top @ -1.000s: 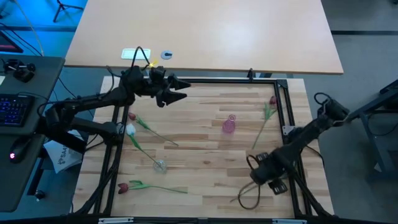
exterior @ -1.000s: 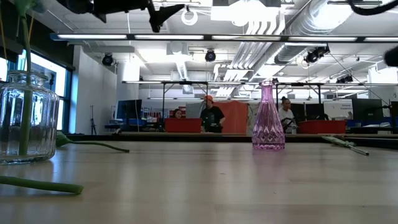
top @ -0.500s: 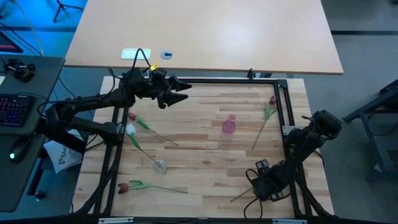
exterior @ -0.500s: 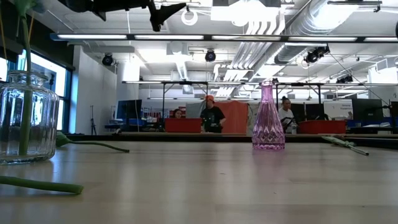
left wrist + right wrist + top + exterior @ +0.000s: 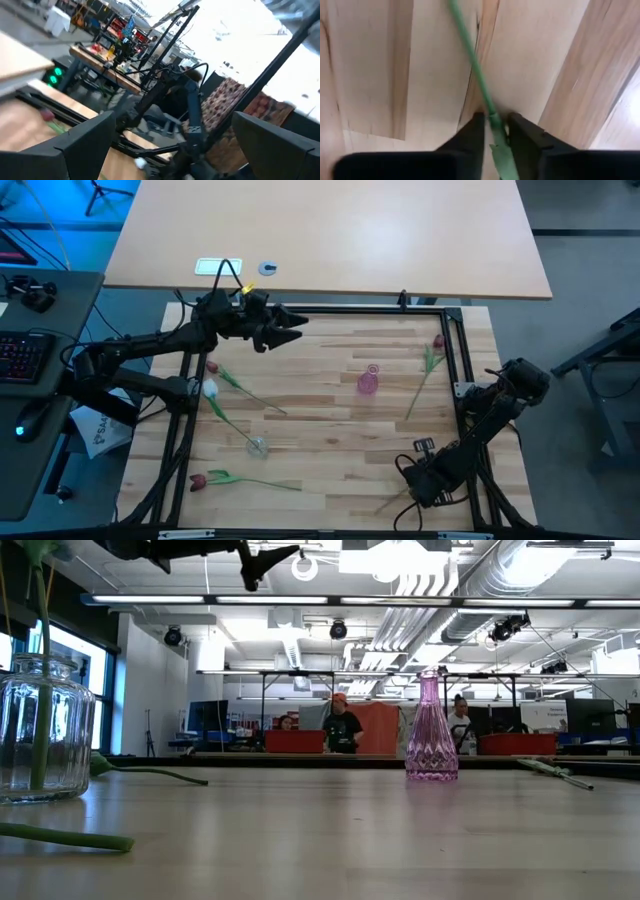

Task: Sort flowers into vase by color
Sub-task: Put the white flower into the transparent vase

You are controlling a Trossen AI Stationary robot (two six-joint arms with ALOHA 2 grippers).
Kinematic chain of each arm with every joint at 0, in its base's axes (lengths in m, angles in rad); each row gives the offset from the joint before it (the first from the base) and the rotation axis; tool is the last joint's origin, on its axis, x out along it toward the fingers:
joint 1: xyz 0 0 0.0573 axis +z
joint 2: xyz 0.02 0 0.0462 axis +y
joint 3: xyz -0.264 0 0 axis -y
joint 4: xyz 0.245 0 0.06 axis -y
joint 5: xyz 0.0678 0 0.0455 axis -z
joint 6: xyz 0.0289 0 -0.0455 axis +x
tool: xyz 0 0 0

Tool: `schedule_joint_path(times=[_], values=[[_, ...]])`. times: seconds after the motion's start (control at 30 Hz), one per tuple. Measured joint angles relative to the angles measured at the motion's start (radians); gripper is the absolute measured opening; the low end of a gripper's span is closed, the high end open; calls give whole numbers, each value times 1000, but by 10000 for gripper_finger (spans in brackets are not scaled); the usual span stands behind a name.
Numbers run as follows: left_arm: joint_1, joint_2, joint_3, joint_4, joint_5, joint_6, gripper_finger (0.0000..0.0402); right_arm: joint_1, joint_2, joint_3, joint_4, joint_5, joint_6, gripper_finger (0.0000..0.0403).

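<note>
Between the right gripper's [image 5: 492, 131] fingers [image 5: 470, 134], now drawn in from spread, a flower stem [image 5: 470, 57] sits on the worktop [image 5: 365, 75]: ready to pinch.

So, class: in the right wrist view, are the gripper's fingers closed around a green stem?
Not yet, the right gripper is still closing both fingers around the green stem.

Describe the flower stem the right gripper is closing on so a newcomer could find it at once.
Go to the wooden table's near right corner, where the right gripper sits low. The thin green stem is between its fingers, its flower head hidden, unlike the other tulips.
</note>
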Motion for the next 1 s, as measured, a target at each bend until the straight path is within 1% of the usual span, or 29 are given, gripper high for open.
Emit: schedule_joint_path(times=[0.07, 0.1, 0.2, 0.3, 0.37, 0.53, 0.63, 0.73, 0.8, 0.87, 0.93, 1.0], values=[[0, 0, 0, -1, 0, -66, 386, 0, 0, 0, 3, 0, 29, 19], [0, 0, 0, -1, 0, -90, 386, 0, 0, 0, 3, 0, 38, 11], [0, 0, 0, -1, -15, -109, 386, 0, 1, 0, 5, 0, 39, 15], [0, 0, 0, -2, -57, -115, 386, -1, 1, 0, 5, -3, 18, 13], [0, 0, 0, 0, -61, -116, 386, -2, 1, 0, 4, -7, 13, 5], [0, 0, 0, 0, -60, -107, 386, -2, 1, -1, 4, -7, 14, 6], [-2, 3, 0, 1, -16, -75, 386, -2, 1, 6, -7, -7, 13, 3], [-20, 3, 0, 16, 89, -1, 379, -2, 3, 24, -29, -6, 2, 3], [-32, 3, 0, 36, 152, 15, 363, -2, 4, 37, -45, -5, -14, 2], [-41, 2, 0, 41, 195, 16, 331, -3, 6, 54, -68, -3, -31, 1], [-34, -7, 0, 17, 249, 23, 280, -9, 7, 72, -101, 10, -51, 1], [3, -32, 0, -25, 292, 24, 213, -22, -1, 91, -147, 27, -80, 1]])
